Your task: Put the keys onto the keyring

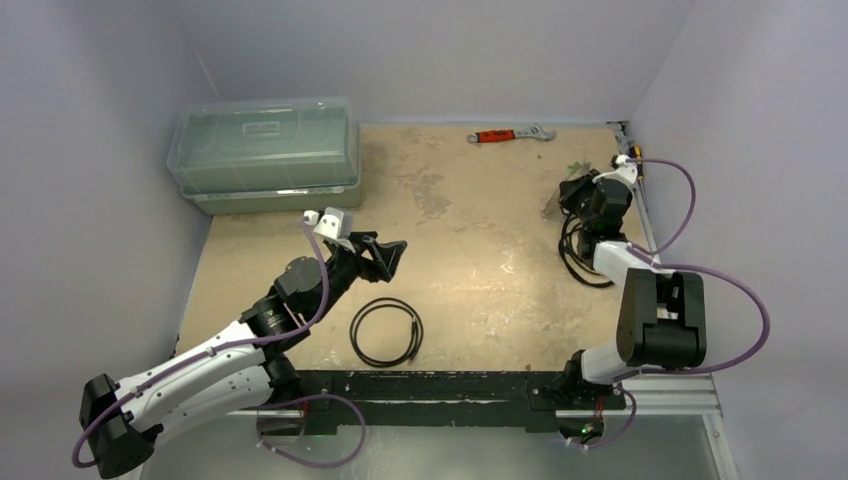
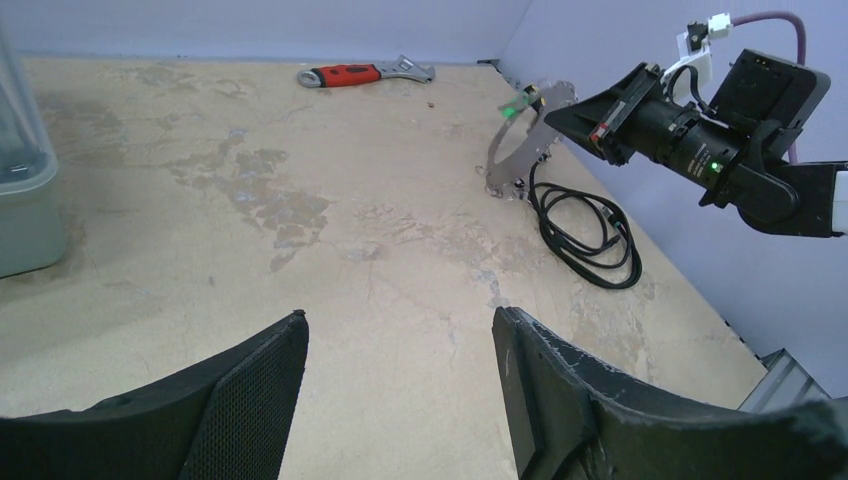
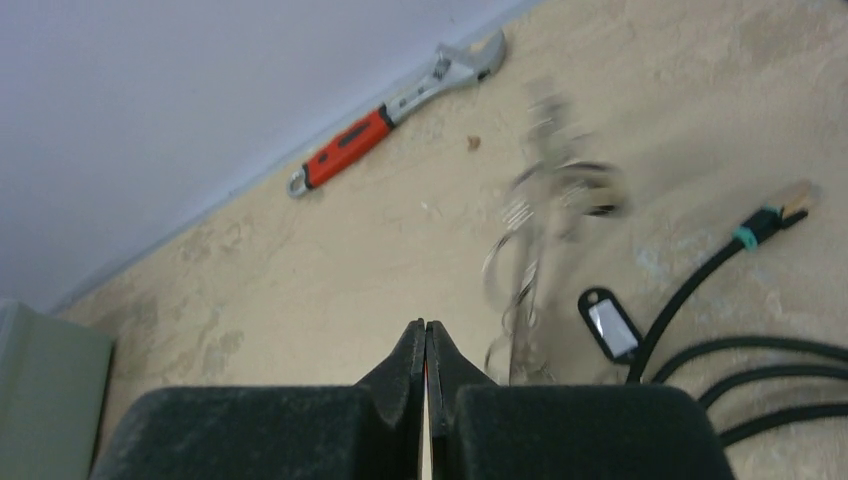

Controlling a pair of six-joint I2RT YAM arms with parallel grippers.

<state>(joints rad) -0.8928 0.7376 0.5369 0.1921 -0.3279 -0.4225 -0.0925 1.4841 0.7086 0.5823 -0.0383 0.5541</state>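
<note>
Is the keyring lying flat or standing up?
Standing, tilted: the left wrist view shows the keyring up on edge in the air by the right gripper.

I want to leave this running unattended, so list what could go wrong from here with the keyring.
The right claw is shut on only the edge of the keyring, which is blurred in the right wrist view; it may be swinging and could slip out.
The black cable lies close by the ring's lower end; the ring could snag it.
The left claw is open, empty and far from it, so nothing else steadies the ring.
</note>
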